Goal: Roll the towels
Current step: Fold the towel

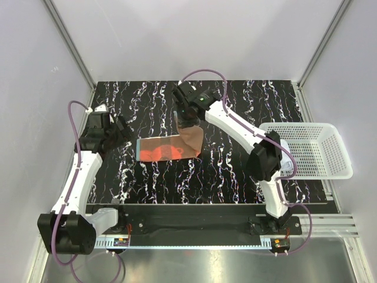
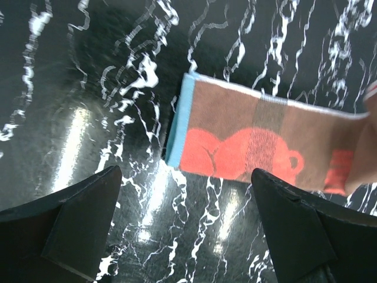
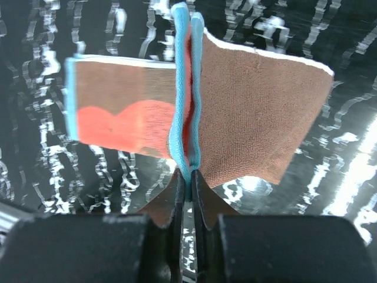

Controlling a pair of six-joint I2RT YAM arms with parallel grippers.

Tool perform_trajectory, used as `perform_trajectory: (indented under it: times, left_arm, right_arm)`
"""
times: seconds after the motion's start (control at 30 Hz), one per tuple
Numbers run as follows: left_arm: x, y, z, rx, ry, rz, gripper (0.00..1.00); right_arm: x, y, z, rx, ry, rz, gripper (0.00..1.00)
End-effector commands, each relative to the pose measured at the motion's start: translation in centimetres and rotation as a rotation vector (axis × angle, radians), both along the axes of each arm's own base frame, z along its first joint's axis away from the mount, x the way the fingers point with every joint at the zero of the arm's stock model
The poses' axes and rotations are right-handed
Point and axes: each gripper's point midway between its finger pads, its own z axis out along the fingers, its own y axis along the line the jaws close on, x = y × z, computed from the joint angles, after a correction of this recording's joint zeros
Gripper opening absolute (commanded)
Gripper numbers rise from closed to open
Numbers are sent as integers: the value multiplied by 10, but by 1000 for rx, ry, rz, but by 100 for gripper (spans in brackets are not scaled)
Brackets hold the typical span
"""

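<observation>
Orange towel (image 1: 166, 148): folded strip, brownish face with orange-red print, light-blue edging. Left portion lies flat at the centre of the table (image 1: 235, 171); right end is raised, its edges pressed together

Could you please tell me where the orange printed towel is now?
In the top view the orange printed cloth towel lies mid-table, right of the left pincer, its right end pinched by the right pincer.

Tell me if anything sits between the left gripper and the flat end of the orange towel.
Nothing visible does. Only bare marbled table lies between the open left gripper and the orange towel at its blue-edged end. The right gripper pinches the towel's other end, which is lifted off the table.
</observation>
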Motion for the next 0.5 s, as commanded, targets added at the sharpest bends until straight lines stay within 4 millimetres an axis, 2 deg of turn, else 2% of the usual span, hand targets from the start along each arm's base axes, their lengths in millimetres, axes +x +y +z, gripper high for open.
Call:
perform_trajectory:
  times: [0.0,0.07,0.13,0.17,0.47]
  left_arm:
    - [6,11,16,2,-79,59,99]
    - [6,12,17,1,-82,63,99]
    - [5,13,18,4,-87,70,99]
    - [5,13,18,5,-86,69,99]
    - [5,22,18,3,-84,99,99]
  right_arm:
    - [-7,37,20,85,-30,55,5]
    - [-9,47,12,86,-19,75,5]
    - [-14,62,14,106,-24,107,5]
    - [-14,66,6,99,-14,112,5]
    - [-29,97,-5,118,-7,164,5]
